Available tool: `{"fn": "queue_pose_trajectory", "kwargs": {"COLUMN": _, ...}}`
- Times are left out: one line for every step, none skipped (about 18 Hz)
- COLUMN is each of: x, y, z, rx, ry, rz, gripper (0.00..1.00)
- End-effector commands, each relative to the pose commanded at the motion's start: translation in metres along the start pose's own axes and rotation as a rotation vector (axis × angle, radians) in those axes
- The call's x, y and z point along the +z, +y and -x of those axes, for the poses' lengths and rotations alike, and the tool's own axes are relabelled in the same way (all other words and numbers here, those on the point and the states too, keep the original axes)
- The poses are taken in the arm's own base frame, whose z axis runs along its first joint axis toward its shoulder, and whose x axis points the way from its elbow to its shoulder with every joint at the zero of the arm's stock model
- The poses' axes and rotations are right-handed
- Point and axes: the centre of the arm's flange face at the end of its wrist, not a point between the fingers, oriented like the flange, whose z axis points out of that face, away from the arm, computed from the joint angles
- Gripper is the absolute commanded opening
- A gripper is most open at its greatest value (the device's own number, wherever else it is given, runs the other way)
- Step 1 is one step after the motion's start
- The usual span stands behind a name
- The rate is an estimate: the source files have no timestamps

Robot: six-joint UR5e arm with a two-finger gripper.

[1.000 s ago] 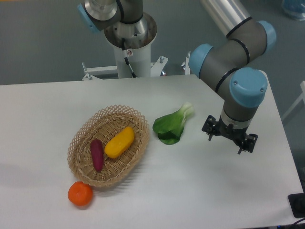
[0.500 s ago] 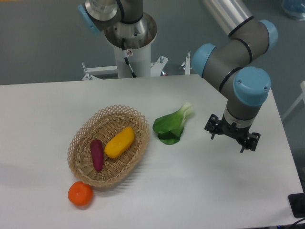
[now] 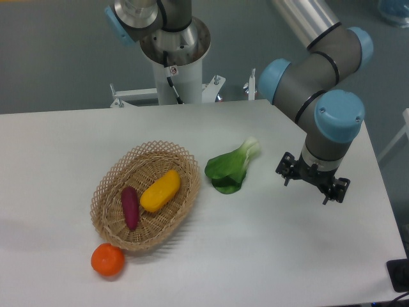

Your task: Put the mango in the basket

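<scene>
Basket [image 3: 105,192] left of centre on the table [image 3: 268,256]. Mango [image 3: 160,190] lies in the basket, with the eggplant [image 3: 130,206] in it just to its left. Tangerine [image 3: 107,259] on the table, touching the basket's near rim. Bok choy [image 3: 231,167] just right of the basket. Gripper [image 3: 312,184] well to the right, above the table.

Mango [image 3: 160,190] inside basket [image 3: 107,188]
</scene>
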Motion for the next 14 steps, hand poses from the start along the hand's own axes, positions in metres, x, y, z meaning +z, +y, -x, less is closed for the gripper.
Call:
{"fn": "queue_pose_trajectory", "kwargs": {"x": 0.0000, "y": 0.0009, "z": 0.0005, "rx": 0.000, "ry": 0.000, "rz": 0.000, "gripper": 1.00}}
{"fn": "queue_pose_trajectory", "kwargs": {"x": 0.0000, "y": 0.0018, "z": 0.0011, "rx": -0.002, "ry": 0.000, "rz": 0.000, "gripper": 1.00}}
{"fn": "queue_pose_trajectory", "kwargs": {"x": 0.0000, "y": 0.0018, "z": 0.0011, "rx": -0.002, "ry": 0.000, "rz": 0.000, "gripper": 1.00}}
{"fn": "queue_pose_trajectory", "kwargs": {"x": 0.0000, "y": 0.0018, "z": 0.0011, "rx": -0.002, "ry": 0.000, "rz": 0.000, "gripper": 1.00}}
{"fn": "queue_pose_trajectory", "kwargs": {"x": -0.0001, "y": 0.0018, "z": 0.0012, "rx": -0.002, "ry": -0.001, "rz": 0.000, "gripper": 1.00}}
{"fn": "queue_pose_trajectory", "kwargs": {"x": 0.0000, "y": 0.0018, "z": 0.0011, "rx": -0.002, "ry": 0.000, "rz": 0.000, "gripper": 1.00}}
{"fn": "queue_pose_trajectory", "kwargs": {"x": -0.0001, "y": 0.0018, "z": 0.0012, "rx": 0.000, "ry": -0.001, "rz": 0.000, "gripper": 1.00}}
{"fn": "queue_pose_trajectory", "kwargs": {"x": 0.0001, "y": 0.0027, "z": 0.0016, "rx": -0.002, "ry": 0.000, "rz": 0.000, "gripper": 1.00}}
{"fn": "queue_pose_trajectory", "kwargs": {"x": 0.0000, "y": 0.0018, "z": 0.0011, "rx": -0.002, "ry": 0.000, "rz": 0.000, "gripper": 1.00}}
{"fn": "queue_pose_trajectory", "kwargs": {"x": -0.0008, "y": 0.0028, "z": 0.0013, "rx": -0.002, "ry": 0.000, "rz": 0.000, "gripper": 1.00}}
{"fn": "queue_pose_trajectory", "kwargs": {"x": -0.0017, "y": 0.0037, "z": 0.0015, "rx": -0.003, "ry": 0.000, "rz": -0.001, "gripper": 1.00}}
{"fn": "queue_pose_trajectory", "kwargs": {"x": -0.0016, "y": 0.0055, "z": 0.0026, "rx": -0.006, "ry": 0.000, "rz": -0.001, "gripper": 1.00}}
{"fn": "queue_pose_trajectory", "kwargs": {"x": -0.0026, "y": 0.0083, "z": 0.0040, "rx": -0.009, "ry": -0.001, "rz": -0.001, "gripper": 1.00}}
{"fn": "queue_pose_trajectory", "kwargs": {"x": -0.0033, "y": 0.0100, "z": 0.0054, "rx": 0.001, "ry": -0.003, "rz": -0.001, "gripper": 1.00}}
